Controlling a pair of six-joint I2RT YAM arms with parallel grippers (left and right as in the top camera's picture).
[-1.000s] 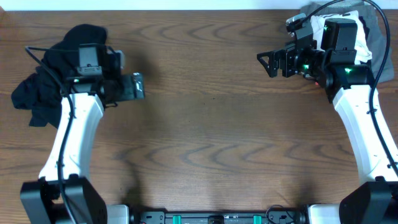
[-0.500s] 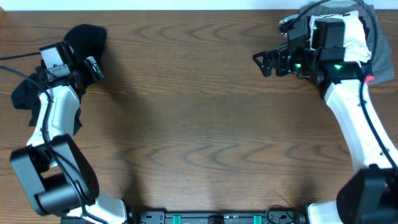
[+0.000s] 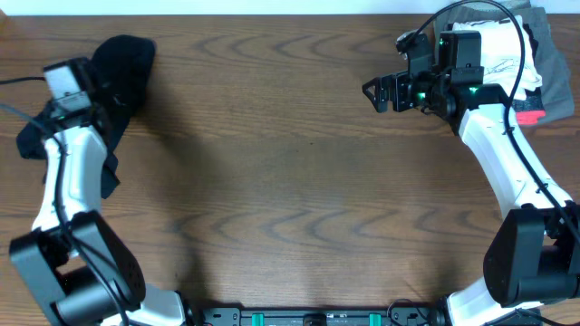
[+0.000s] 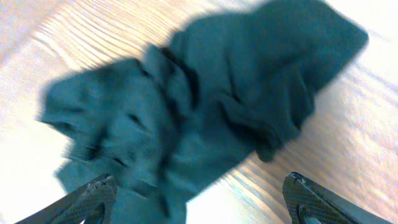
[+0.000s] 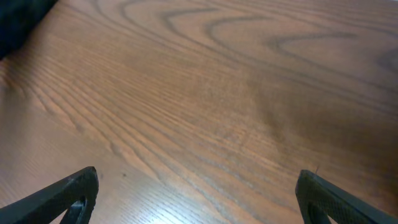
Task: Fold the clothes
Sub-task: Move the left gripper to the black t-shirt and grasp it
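one black t-shirt [image 3: 131, 54] bunched at the table's [image 3: 290, 181] far-left corner — open wood rightward.

table [image 3: 290, 181]: brown wood with pronounced wavy grain, smooth, low satin sheen; pale glare across it in the left wrist view. black t-shirt [image 3: 127, 56], ten o'clock: soft cloth, matt, crumpled into loose creases. left fingers [image 4: 92, 196]: black, woven carbon-fibre pattern, slight gloss. right fingers [image 5: 69, 189]: black, matt, faintly grainy. arm shells [image 3: 77, 172]: white hard plastic, smooth, glossy; joints black and duller. folded garments [image 3: 542, 41], one o'clock: white and grey cloth, matt.
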